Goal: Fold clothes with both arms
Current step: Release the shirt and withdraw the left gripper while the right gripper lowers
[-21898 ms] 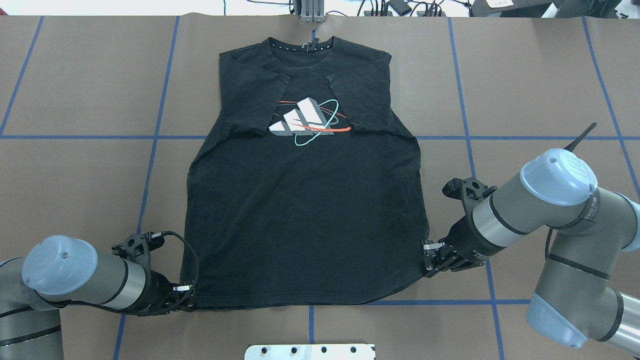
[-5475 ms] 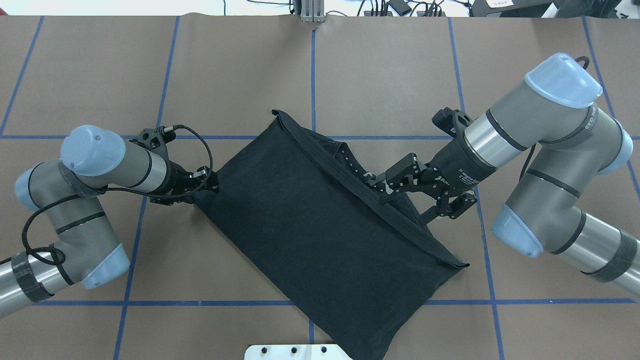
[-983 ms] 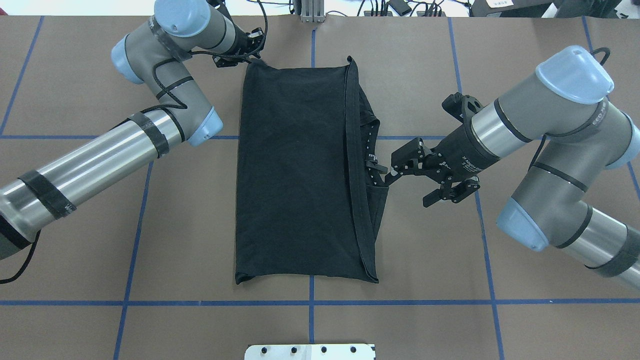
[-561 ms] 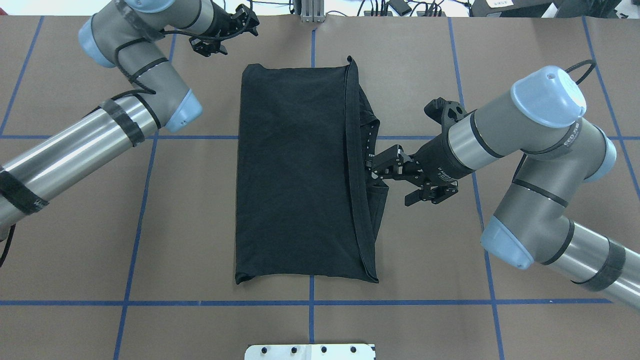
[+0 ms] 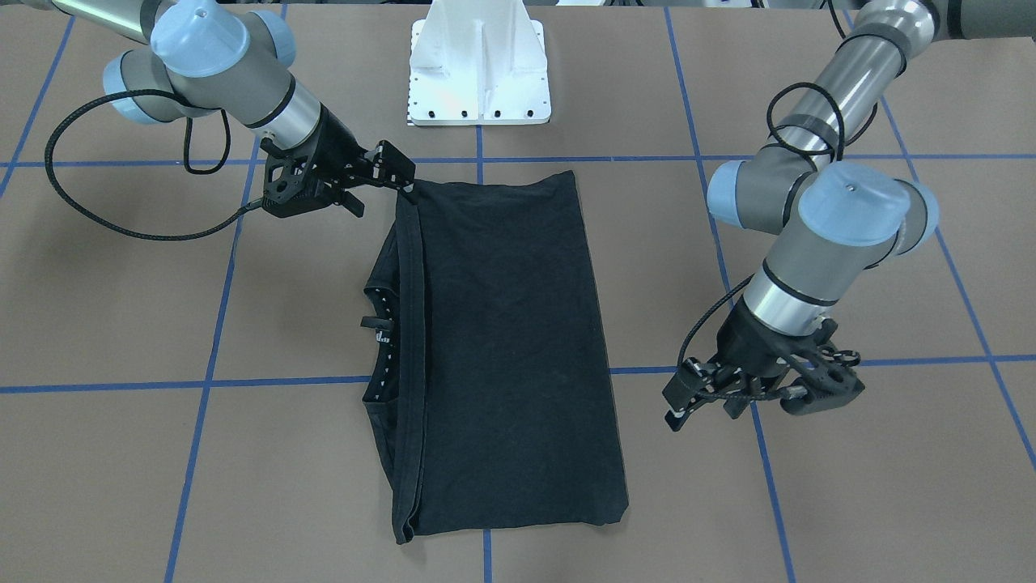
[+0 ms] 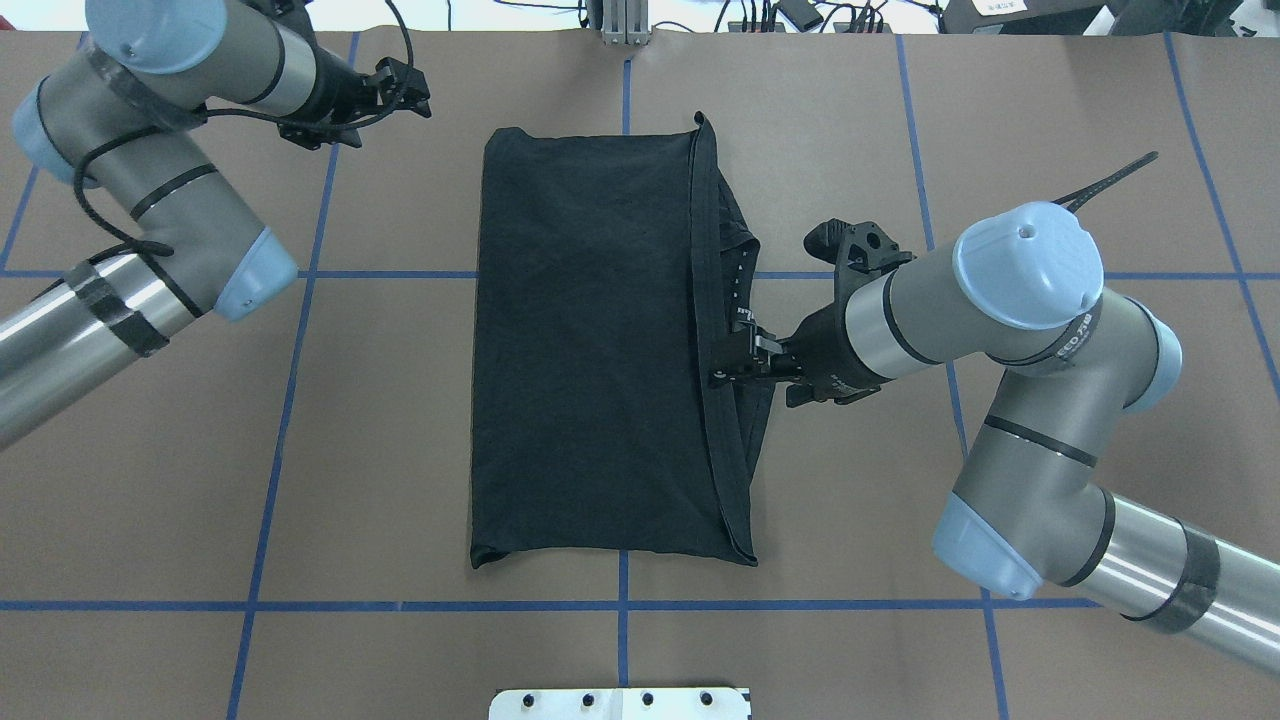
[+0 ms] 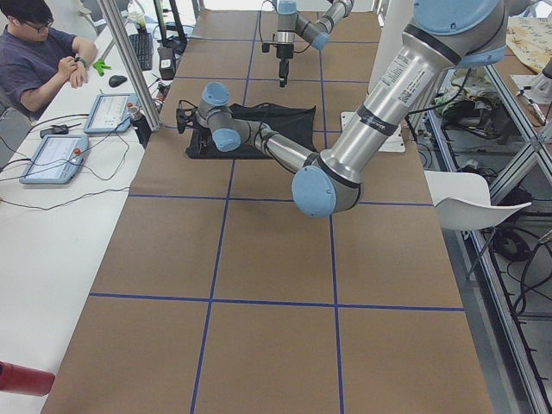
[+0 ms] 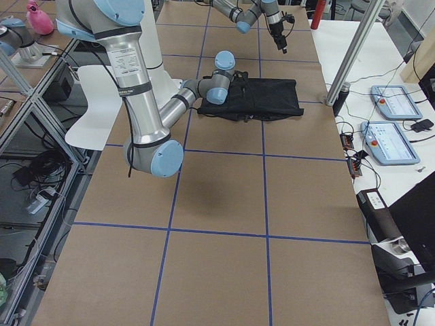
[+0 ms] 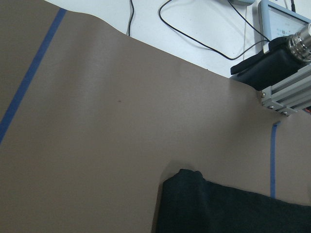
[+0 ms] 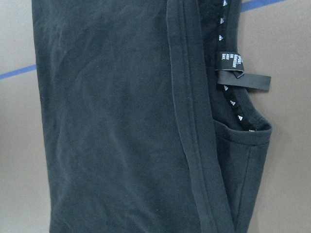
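Hovering over T-shirt (image 6: pixel 590 350), right claw (image 6: pixel 734 359) spread, empty.

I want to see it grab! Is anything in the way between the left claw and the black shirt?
No. Only bare brown table lies between the left gripper and the T-shirt.

I saw bright, even overhead light: soft shadows on the table (image 5: pixel 97 324), glare streaks on the left arm (image 6: pixel 60 340), folds in the black T-shirt (image 6: pixel 590 350) nearly lost, focus sharp.
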Robot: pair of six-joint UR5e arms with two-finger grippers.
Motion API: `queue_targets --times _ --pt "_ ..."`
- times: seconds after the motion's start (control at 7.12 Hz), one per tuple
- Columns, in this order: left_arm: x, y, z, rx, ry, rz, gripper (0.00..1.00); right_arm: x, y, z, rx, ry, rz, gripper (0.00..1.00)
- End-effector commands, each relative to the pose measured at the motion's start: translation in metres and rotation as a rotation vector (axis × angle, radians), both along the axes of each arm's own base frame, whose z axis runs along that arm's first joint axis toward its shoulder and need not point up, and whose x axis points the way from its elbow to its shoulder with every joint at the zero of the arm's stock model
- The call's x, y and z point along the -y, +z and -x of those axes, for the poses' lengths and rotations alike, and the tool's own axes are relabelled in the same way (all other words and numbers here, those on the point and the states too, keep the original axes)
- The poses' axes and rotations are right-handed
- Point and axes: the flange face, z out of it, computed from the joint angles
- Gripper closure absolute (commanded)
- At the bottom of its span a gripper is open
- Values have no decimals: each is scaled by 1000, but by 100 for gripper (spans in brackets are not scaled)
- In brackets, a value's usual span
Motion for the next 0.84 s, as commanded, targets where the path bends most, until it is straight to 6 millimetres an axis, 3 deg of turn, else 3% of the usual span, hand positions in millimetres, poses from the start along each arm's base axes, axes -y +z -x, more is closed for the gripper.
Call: queue_targets --times 0.0,0.28,0.42,0.7 --pt "-37 26 28 60 37 -24 0 -26 1 16 -178 -40 -122 0" --pt "-73 37 54 69 52 -17 0 -68 2 45 -335 -92 -210 0" --pt "-85 38 60 57 70 -15 0 -83 -9 60 -359 -128 -236 0" --pt "-89 41 63 58 71 -12 0 -98 -17 83 -409 -170 -280 0"
